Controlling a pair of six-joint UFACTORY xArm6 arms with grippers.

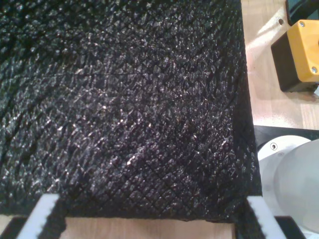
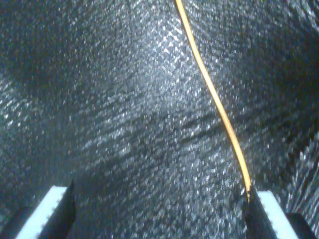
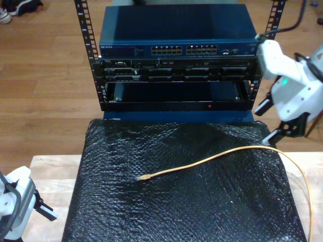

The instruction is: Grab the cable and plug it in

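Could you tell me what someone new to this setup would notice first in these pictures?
The bright yellow-orange cable stands out at once, curving across the black textured mat with its plug end near the mat's middle in the exterior view. Behind the mat sits a blue network switch in a rack, its rows of ports facing the mat. My second gripper hangs open over the mat with the cable running past one finger.

**Lots of room on the mat**

The black mat is wide and flat. Only the thin yellow cable lies across it. The tall rack stands like a wall behind the mat. My second gripper hangs with its jaws apart.
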